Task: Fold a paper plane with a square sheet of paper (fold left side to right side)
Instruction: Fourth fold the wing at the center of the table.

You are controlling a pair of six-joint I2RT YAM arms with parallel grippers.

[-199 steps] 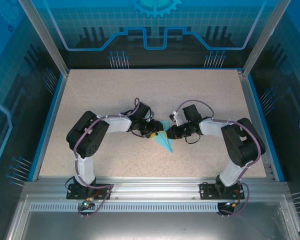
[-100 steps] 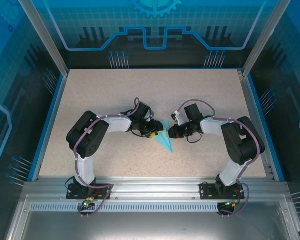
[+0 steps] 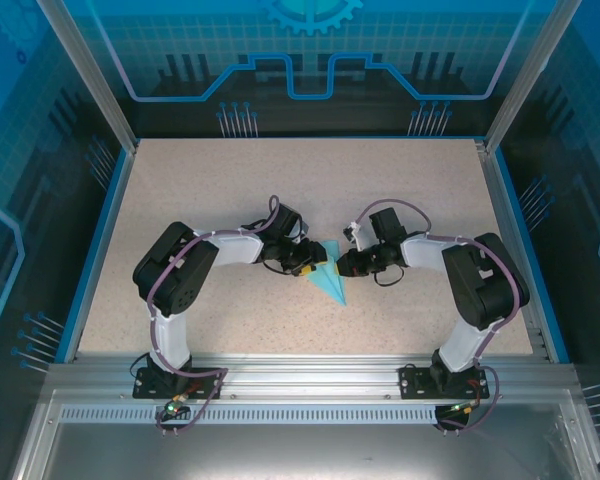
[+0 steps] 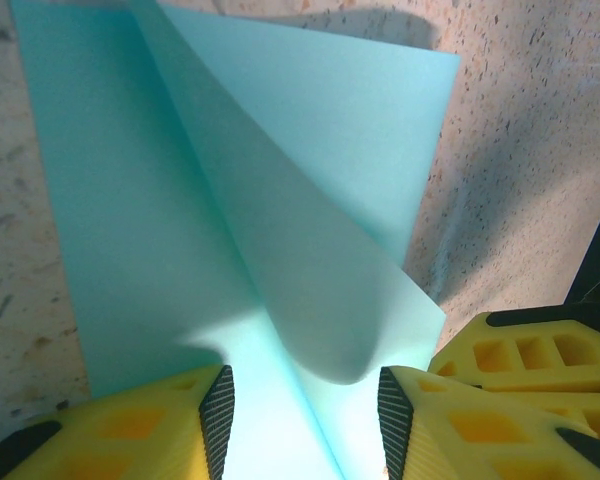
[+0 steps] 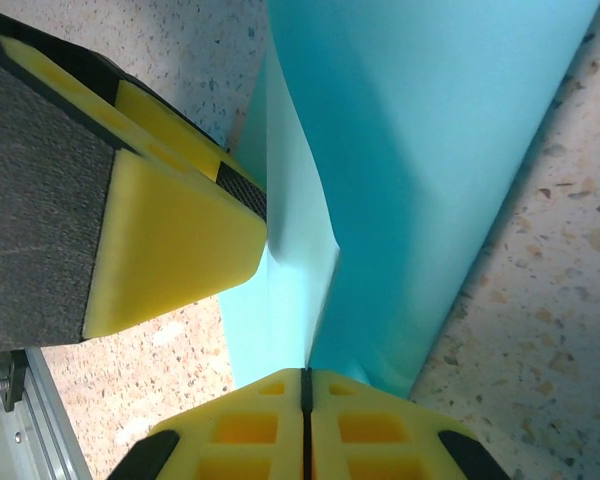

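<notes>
Partly hidden paper plane (image 3: 330, 288), wide end between fingers, tip pointing nearward past them; left fingers (image 3: 313, 263) apart, right fingers (image 5: 305, 400) pinching its flap.

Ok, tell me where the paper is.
In the top view the folded paper lies on the table, between the left gripper and right gripper.

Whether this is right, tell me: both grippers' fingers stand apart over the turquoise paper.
Wrong on one count. The right gripper has its fingers shut together, pinching the raised fold of the turquoise paper, as the right wrist view shows. The left gripper does have its fingers apart over it.
</notes>
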